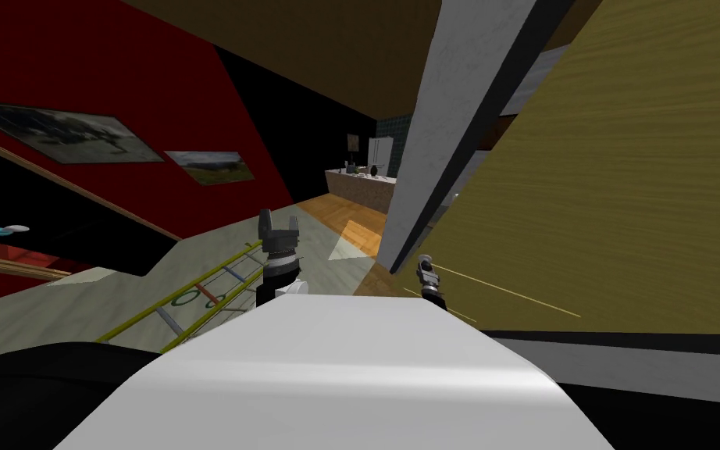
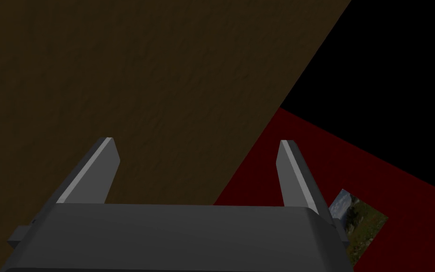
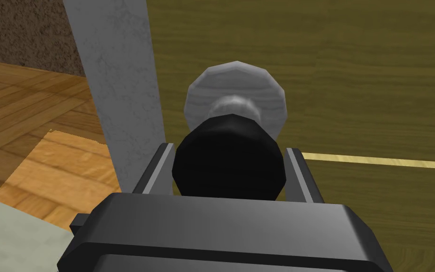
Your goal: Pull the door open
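Observation:
The door [image 1: 624, 195] is an olive wood-grain panel on my right, with a dark gap between its edge and the grey door frame [image 1: 444, 133]. My right gripper [image 1: 426, 269] is at the door's knob. In the right wrist view the black round knob [image 3: 228, 163] sits between the two fingers of the right gripper [image 3: 230, 148], which press its sides. A grey round plate [image 3: 235, 89] lies behind it on the door [image 3: 344, 61]. My left gripper [image 1: 279, 226] is held up to the left of the frame, fingers open and holding nothing [image 2: 195, 141].
The grey frame [image 3: 117, 85] stands just beside the knob. Left of it, a wooden floor [image 1: 343, 215] leads to a counter [image 1: 362, 187]. A yellow railing [image 1: 194, 293] runs low on my left. The red wall [image 1: 116, 70] carries two pictures.

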Tool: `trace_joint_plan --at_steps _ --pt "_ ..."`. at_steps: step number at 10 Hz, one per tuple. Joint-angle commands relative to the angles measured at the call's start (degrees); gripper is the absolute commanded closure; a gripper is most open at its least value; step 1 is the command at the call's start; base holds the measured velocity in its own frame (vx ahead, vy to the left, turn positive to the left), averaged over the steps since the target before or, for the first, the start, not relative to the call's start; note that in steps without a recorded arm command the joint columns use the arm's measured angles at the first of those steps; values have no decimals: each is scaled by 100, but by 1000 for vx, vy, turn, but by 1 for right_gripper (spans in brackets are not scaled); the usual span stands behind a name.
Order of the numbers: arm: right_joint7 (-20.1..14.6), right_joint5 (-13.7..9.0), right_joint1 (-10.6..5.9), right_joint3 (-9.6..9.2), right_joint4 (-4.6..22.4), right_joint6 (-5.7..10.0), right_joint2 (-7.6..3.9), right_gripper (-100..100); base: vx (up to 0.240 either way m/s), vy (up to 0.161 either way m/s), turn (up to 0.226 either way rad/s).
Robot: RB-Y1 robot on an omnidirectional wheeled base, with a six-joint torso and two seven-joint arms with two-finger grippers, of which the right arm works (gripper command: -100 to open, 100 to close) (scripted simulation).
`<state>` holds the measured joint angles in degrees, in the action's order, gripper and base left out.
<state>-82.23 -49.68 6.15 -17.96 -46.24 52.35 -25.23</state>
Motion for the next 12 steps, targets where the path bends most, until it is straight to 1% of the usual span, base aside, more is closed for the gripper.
trace_joint_plan --at_steps 1,3,4,5,6,8,9,12 --pt "-94 70 22 -140 -10 46 -52 100 -233 -32 63" --pt "-218 174 86 -353 -119 103 -153 100 -271 -14 72" --pt "-264 212 110 -431 -159 123 -190 100 -256 -18 56" --pt "-228 188 82 -381 -117 93 -166 100 -112 0 17" --pt "-338 249 156 -548 -154 168 -245 100 -164 -29 92" --pt "-450 305 217 -701 -200 267 -349 100 -240 -31 90" --pt "-541 350 268 -826 -238 348 -434 100 -231 -28 90" --pt "-711 435 361 -1057 -307 498 -591 100 -228 -31 69"
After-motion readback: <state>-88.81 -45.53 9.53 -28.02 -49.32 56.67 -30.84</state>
